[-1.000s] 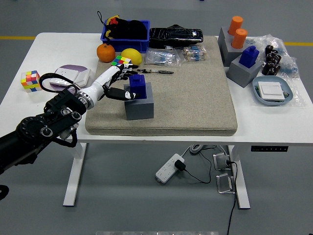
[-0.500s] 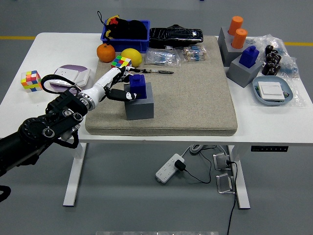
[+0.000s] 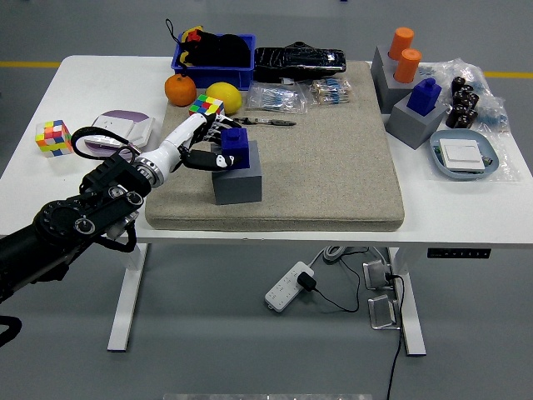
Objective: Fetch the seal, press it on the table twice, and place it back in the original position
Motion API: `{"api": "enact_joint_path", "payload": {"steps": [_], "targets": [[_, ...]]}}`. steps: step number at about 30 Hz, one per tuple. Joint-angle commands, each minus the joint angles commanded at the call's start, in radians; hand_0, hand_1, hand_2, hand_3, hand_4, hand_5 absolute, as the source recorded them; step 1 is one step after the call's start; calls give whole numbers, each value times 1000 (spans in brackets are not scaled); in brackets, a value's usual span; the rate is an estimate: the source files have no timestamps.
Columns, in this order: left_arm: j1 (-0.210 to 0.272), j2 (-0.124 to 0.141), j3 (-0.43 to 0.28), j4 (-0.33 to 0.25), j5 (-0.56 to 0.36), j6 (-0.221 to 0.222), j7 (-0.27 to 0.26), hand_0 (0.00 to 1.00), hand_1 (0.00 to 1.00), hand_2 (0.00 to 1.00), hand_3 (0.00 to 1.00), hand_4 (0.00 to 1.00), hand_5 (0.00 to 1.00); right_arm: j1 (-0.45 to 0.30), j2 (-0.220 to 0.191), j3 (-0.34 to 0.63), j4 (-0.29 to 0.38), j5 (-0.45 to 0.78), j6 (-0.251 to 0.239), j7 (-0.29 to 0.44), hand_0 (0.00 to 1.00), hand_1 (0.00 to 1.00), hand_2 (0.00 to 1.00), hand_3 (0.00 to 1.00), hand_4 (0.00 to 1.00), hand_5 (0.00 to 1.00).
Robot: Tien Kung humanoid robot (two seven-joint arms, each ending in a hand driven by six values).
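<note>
— What do we fail to make out?

— The left arm runs out of the lower left corner, so we see no shoulder. The contents of the blue bin (image 3: 213,52) at the far edge read only as a dark heap. The clear packets (image 3: 279,97) on the far part of the mat are too small for us to identify. The right arm does not appear.

— How do we record the left hand (image 3: 206,143)?

— The black arm reaches up and to the right over the white tabletop (image 3: 83,71), ending in a white forearm section. The fingers (image 3: 218,129) curl against the left side of the blue seal (image 3: 234,147), and the thumb lies low against its near-left face. We record contact, but whether the grip is fully closed we cannot settle; the seal's own body hides the fingertips.

— And the seal's position?

— It stands upright in its grey block holder (image 3: 237,180), on the left part of the beige mat (image 3: 333,158).

— Materials and shapes?

— The mat is a thick, coarse, rectangular pad. The seal is a boxy, stepped piece; the holder a plain matte cube. A second blue seal (image 3: 424,95) sits in a similar grey block (image 3: 412,123) at the right, beside two orange cylinders (image 3: 405,52). An orange fruit (image 3: 180,88), a yellow fruit (image 3: 225,96) and a colour cube (image 3: 51,137) lie on the left side.
</note>
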Motion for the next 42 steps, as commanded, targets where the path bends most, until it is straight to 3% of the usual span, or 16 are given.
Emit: {"api": "enact_joint_path", "payload": {"steps": [14, 18, 26, 32, 37, 42], "targets": [[4, 6, -38, -21, -1, 14, -21, 634, 509, 495, 590, 702, 2, -2, 3, 7, 0, -1, -1, 0, 820, 720, 690, 700, 736, 509], [4, 28, -67, -55, 14, 11, -19, 631, 505, 491, 587, 720, 2, -3, 4, 9, 0, -1, -1, 0, 820, 720, 690, 699, 736, 509], [34, 111, -146, -150, 59, 13, -28, 633, 507, 492, 587, 699, 2, -4, 6, 12, 0, -4, -1, 1, 820, 720, 690, 699, 736, 509], [45, 157, -136, -87, 57, 19, -36, 633, 509, 492, 588, 698, 2, -6, 6, 14, 0, -4, -1, 1, 820, 720, 690, 700, 736, 509], [56, 159, -115, -12, 32, 21, -38, 634, 507, 492, 589, 697, 2, -6, 7, 14, 0, -3, -1, 1, 819, 719, 690, 699, 736, 509], [73, 144, -80, 32, 16, 20, -38, 633, 507, 493, 589, 695, 2, -4, 9, 12, 0, -1, -2, 1, 819, 720, 690, 699, 736, 509]]}}
